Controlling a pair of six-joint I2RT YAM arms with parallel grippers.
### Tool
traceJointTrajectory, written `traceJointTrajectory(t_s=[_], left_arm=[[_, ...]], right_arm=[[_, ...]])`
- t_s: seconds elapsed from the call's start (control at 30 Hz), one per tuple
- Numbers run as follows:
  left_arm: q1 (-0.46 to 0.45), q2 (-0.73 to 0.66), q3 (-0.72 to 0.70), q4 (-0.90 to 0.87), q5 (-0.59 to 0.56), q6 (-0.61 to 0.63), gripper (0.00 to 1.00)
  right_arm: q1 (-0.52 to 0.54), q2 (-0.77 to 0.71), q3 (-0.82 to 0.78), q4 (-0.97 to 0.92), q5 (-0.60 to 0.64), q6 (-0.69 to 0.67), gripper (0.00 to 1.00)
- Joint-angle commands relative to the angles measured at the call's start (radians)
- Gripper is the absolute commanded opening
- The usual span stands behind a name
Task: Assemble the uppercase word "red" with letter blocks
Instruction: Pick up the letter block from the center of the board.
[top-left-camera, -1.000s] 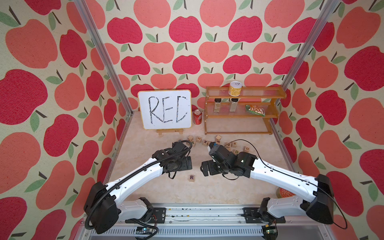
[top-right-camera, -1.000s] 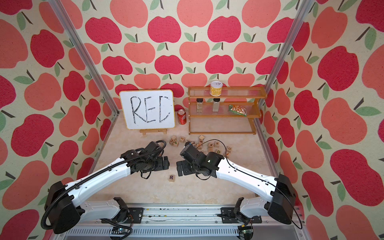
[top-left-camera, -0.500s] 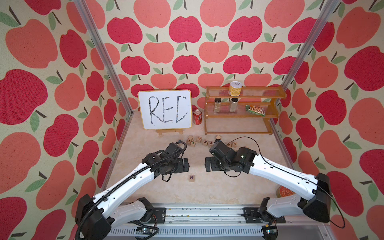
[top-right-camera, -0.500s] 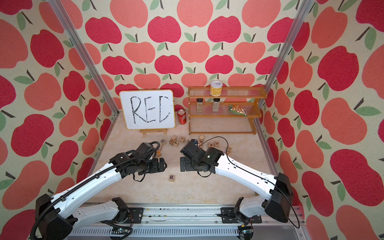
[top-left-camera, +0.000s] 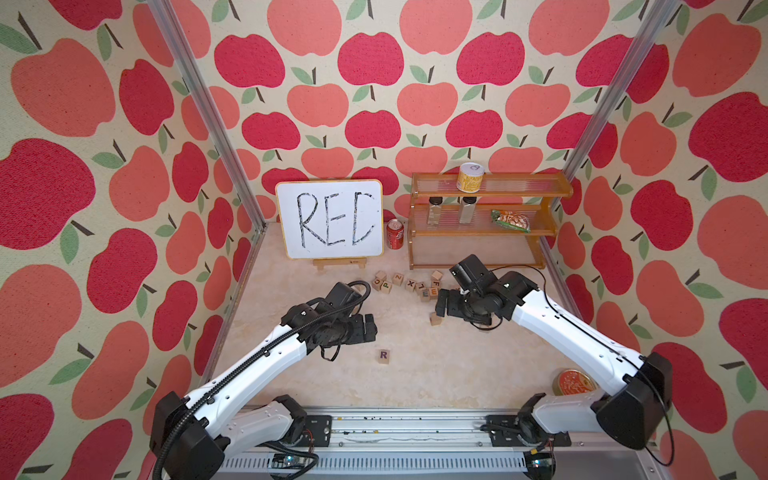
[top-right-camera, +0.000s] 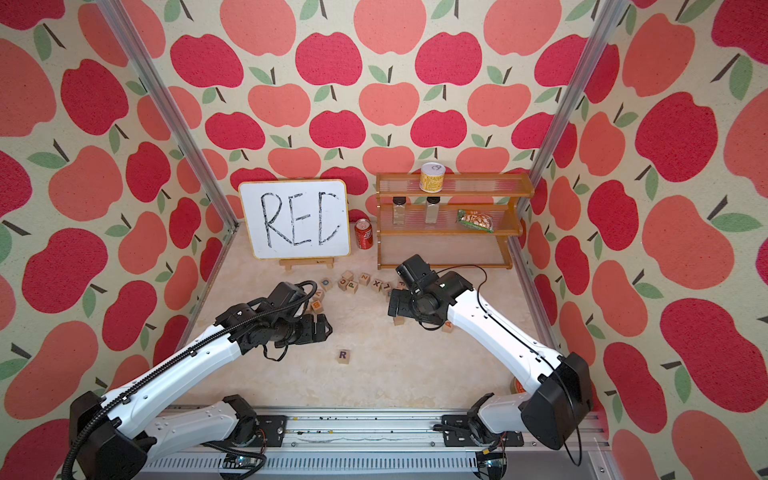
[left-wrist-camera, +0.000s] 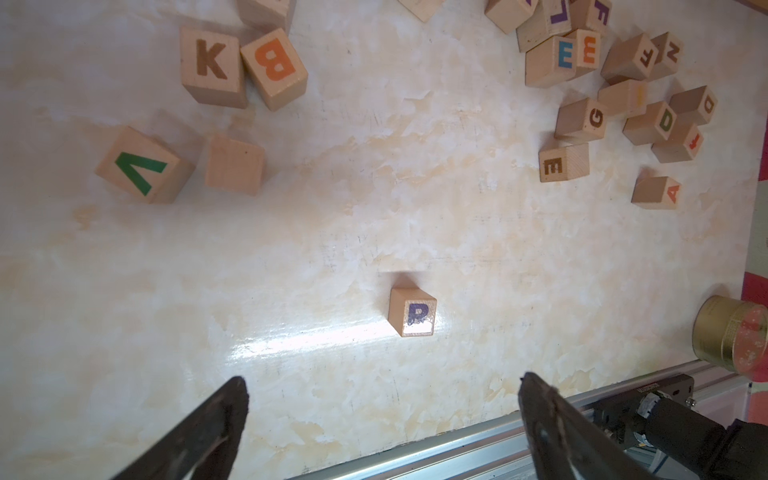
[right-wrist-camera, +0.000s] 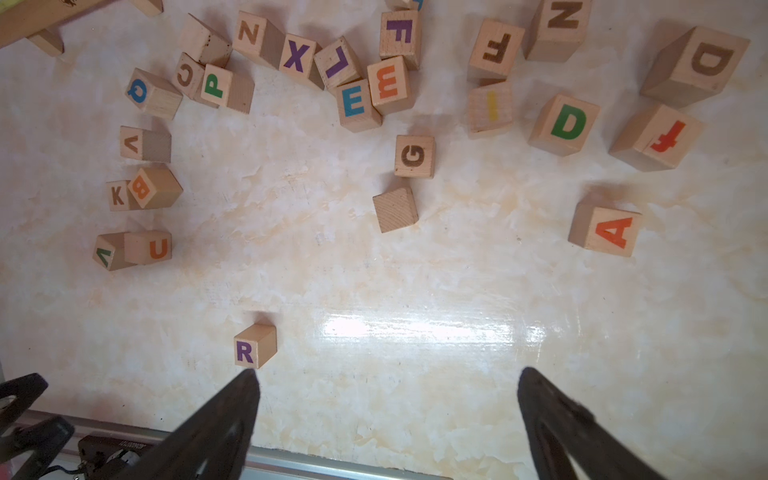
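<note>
Three task blocks, one of each. Purple R block (top-left-camera: 383, 355) alone on bare bench (top-left-camera: 436, 386), middle, toward front edge, well apart from the rest. Blue E block (right-wrist-camera: 355, 104) in scatter toward back edge, touching orange E block (right-wrist-camera: 388, 85), purple L block (right-wrist-camera: 338, 64) just beside. Green D block (right-wrist-camera: 566, 124) nearer right edge, close to yellow I block (right-wrist-camera: 490, 110); hidden under right arm in both top views. About two dozen blocks in all. Two grippers: left gripper (left-wrist-camera: 382, 380) and right gripper (right-wrist-camera: 387, 373), jaws spread wide, holding nothing. One whiteboard (top-left-camera: 330, 218), one red can (top-left-camera: 395, 235), one shelf (top-left-camera: 486, 193) along back edge; one flat tin (top-left-camera: 573, 382) at front right corner.
</note>
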Motion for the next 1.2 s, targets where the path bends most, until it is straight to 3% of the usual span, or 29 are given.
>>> traceJointTrajectory(t_s=[0.0, 0.83, 0.97, 1.17], left_arm=[[0.007, 0.017, 0.038, 0.031, 0.039, 0.019, 0.99], [0.045, 0.043, 0.047, 0.176, 0.319, 0.279, 1.00], [0.047, 0.036, 0.048, 0.188, 0.348, 0.306, 0.99], [0.066, 0.032, 0.060, 0.186, 0.370, 0.328, 1.00]], right_arm=[[-0.031, 0.050, 0.058, -0.046, -0.057, -0.089, 0.99], [-0.078, 0.483, 0.315, -0.030, -0.074, -0.208, 0.98], [-0.078, 0.539, 0.354, -0.031, -0.080, -0.219, 0.95], [-0.079, 0.612, 0.401, -0.034, -0.083, -0.234, 0.78]])
